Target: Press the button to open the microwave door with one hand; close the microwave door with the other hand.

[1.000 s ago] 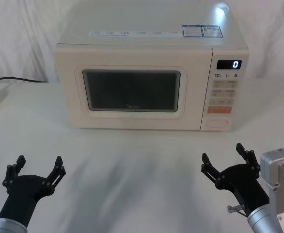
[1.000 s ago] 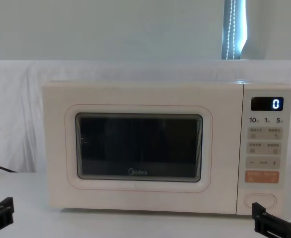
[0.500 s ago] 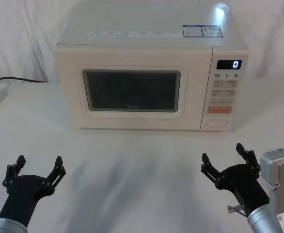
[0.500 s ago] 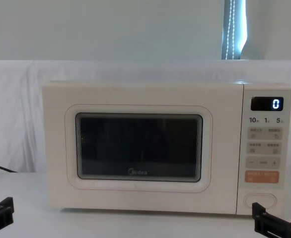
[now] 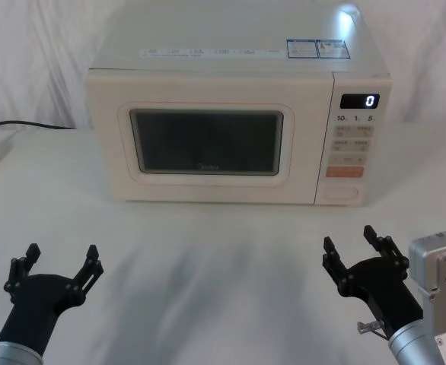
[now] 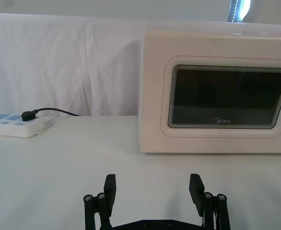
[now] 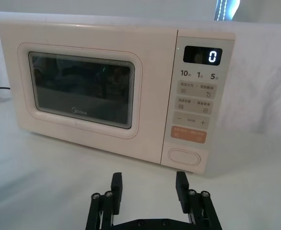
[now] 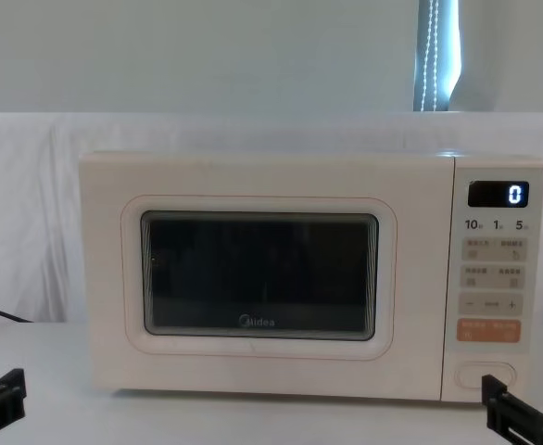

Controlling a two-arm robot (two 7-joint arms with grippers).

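The cream microwave point(image 5: 238, 76) stands at the back of the table, its display showing 0. Its door point(image 5: 208, 141) with the dark window point(image 8: 258, 275) is shut flush against the body. The blank pill-shaped button point(image 5: 340, 192) sits at the bottom of the control panel, below the orange key point(image 7: 189, 134). My right gripper point(image 5: 353, 245) hovers open above the table, in front of the panel and short of the button point(image 7: 184, 157). My left gripper point(image 5: 62, 258) hangs open near the table's front left, well away from the door point(image 6: 230, 100).
A white power strip point(image 6: 15, 125) with a black plug and cable point(image 5: 25, 125) lies on the table left of the microwave. White cloth covers the table point(image 5: 223, 251) and the backdrop. Bare tabletop lies between both grippers and the oven.
My right gripper's fingers have drawn a little closer together. The left gripper and the microwave have not moved.
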